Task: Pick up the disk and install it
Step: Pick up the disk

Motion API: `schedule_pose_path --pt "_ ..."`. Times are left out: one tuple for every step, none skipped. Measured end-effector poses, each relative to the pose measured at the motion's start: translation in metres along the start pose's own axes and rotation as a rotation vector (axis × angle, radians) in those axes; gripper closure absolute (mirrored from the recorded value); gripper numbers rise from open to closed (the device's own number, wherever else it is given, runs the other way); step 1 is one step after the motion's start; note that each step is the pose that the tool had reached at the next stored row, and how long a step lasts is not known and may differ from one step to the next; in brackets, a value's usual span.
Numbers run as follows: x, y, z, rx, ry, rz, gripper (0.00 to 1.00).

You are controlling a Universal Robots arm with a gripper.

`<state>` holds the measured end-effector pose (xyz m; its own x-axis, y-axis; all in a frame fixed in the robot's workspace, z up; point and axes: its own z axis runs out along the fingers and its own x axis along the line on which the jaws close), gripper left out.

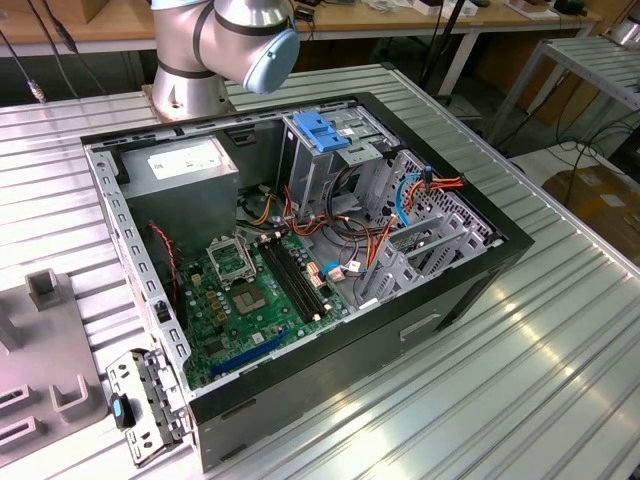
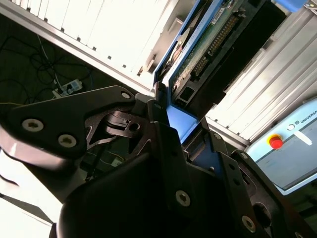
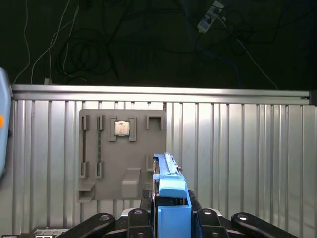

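Note:
My gripper (image 3: 171, 214) is shut on the disk (image 3: 169, 186), which I see edge-on in the first wrist view with its blue plastic carrier rail towards the camera. The black fingers (image 3: 136, 218) press on both sides of it. In the second wrist view the disk (image 2: 208, 39) shows its green circuit board underside and blue rail, clamped in the gripper (image 2: 166, 116). The disk hangs in the air above the ribbed metal table (image 3: 237, 148), close to a grey fixture plate (image 3: 111, 158).
The open computer case (image 1: 470, 290) lies on the table with its motherboard (image 1: 250, 290), power-supply box (image 1: 185, 165) and metal drive cage with a blue latch (image 1: 322, 130). The arm's base (image 1: 225, 45) stands behind the case. A processor chip (image 3: 122, 128) sits on the fixture plate.

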<state>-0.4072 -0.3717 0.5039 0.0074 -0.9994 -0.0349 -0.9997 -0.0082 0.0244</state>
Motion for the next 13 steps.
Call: schedule_pose_path --pt "0.0 -0.0011 0.0 0.0001 0.0 0.0 0.63" --pt "0.0001 -0.0021 0.0 0.0001 -0.0001 0.0 0.63" --pt "0.0001 -0.0041 -0.0001 0.0 0.0 0.0 0.63" --pt "0.0001 -0.0055 -0.0001 0.0001 0.0 0.0 0.63" --pt "0.0002 -0.0069 -0.0001 0.0001 0.0 0.0 0.63" --pt "0.0002 -0.0085 -0.0002 0.0001 -0.0001 0.0 0.63" --pt "0.0003 -0.0099 -0.0002 0.0001 -0.0001 0.0 0.63" --pt "0.0004 -0.0112 -0.0002 0.0001 -0.0001 0.0 0.63" --pt "0.0005 -0.012 -0.0002 0.0001 0.0 0.0 0.63" --pt "0.0005 -0.0128 -0.0003 0.0001 0.0 0.0 0.63" --pt "0.0006 -0.0135 -0.0003 0.0001 -0.0001 0.0 0.63" --pt "0.0006 -0.0145 -0.0004 0.0 0.0 0.0 0.63" --pt "0.0006 -0.0157 -0.0004 0.0001 0.0 0.0 0.63"
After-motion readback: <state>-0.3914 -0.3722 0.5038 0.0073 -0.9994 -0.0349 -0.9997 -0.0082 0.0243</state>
